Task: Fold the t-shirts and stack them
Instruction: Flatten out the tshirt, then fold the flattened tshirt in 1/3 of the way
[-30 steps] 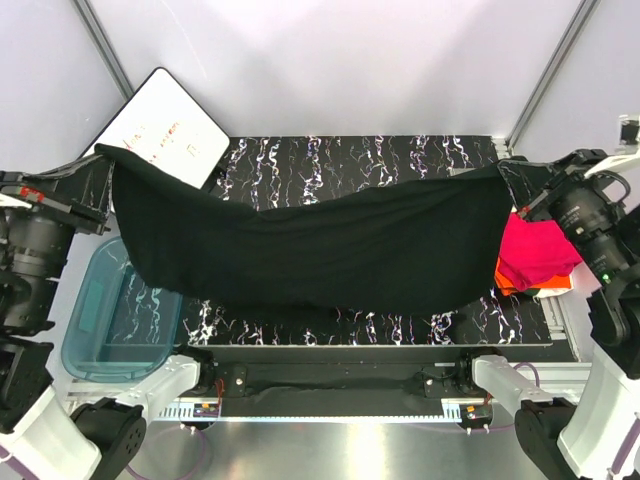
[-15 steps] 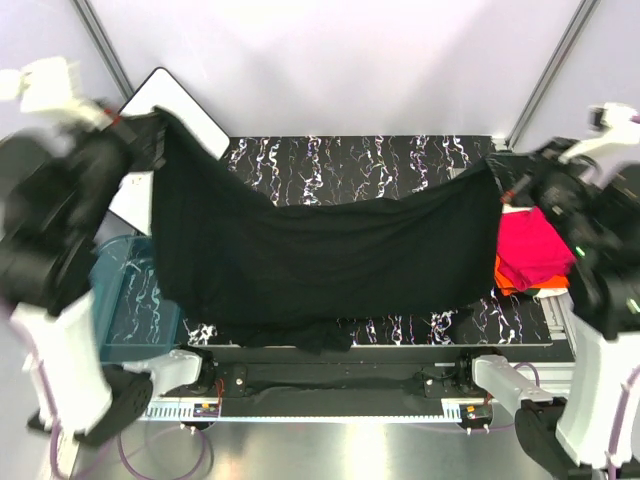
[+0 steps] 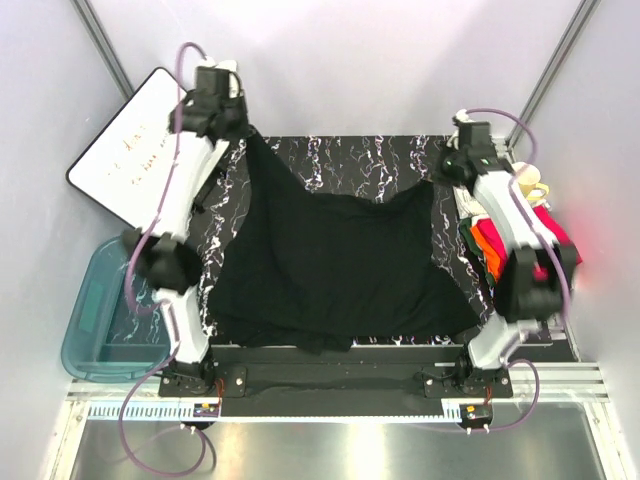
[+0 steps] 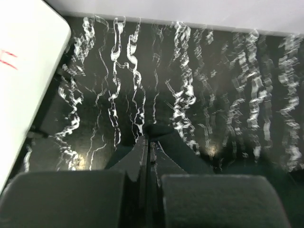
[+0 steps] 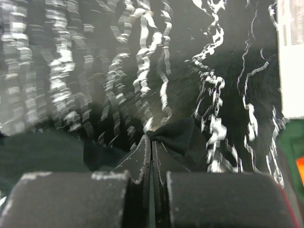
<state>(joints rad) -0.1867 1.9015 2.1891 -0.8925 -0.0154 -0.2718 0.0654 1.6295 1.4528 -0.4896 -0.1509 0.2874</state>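
Observation:
The black t-shirt [image 3: 330, 270] lies stretched over the marbled table [image 3: 350, 155], its two far corners lifted. My left gripper [image 3: 248, 132] is shut on the far left corner, where black cloth [image 4: 159, 130] pokes out past the closed tips [image 4: 150, 140]. On the far right corner my right gripper [image 3: 445, 172] is shut, a tuft of black cloth [image 5: 178, 135] bunching beyond its tips [image 5: 151, 138]. The pink t-shirt [image 3: 556, 228] and an orange piece [image 3: 487, 238] lie at the table's right edge, mostly behind the right arm.
A whiteboard [image 3: 125, 160] leans at the far left and shows in the left wrist view too [image 4: 23, 76]. A blue bin [image 3: 95, 310] sits left of the table. A cream mug [image 3: 530, 185] stands by the right arm.
Both arms swung from the table's sides to its far edge, carrying the black shirt's corners with them. The shirt now runs from far edge to near edge, narrower than before.

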